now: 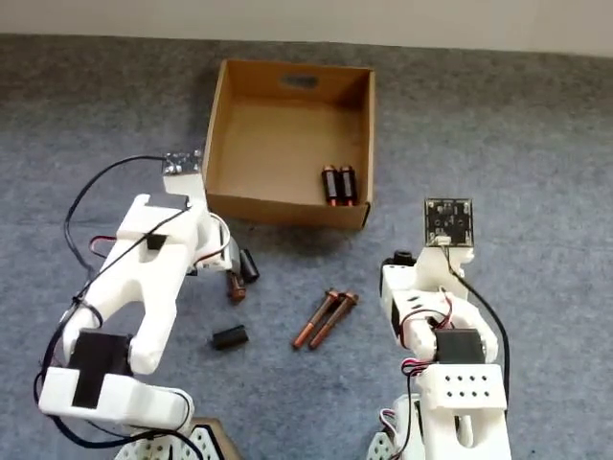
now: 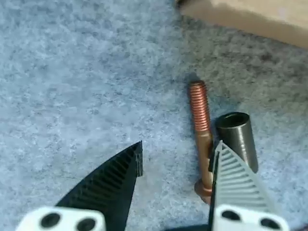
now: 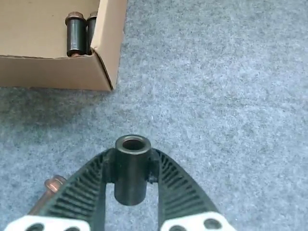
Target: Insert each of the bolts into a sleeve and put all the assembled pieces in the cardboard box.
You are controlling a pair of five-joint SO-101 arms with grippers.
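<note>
Two assembled pieces already lie in the cardboard box at the upper centre of the high view. The step in hand is judged to be a further pairing. A sleeve is clamped upright in the right gripper, bore exposed. The left gripper is spread open over a bolt lying beside a second sleeve on the surface. Two more bolts and a third sleeve are left at lower centre. Next, the bolt's shank would need to be pinched, lifted and lined up squarely with the held bore.
</note>
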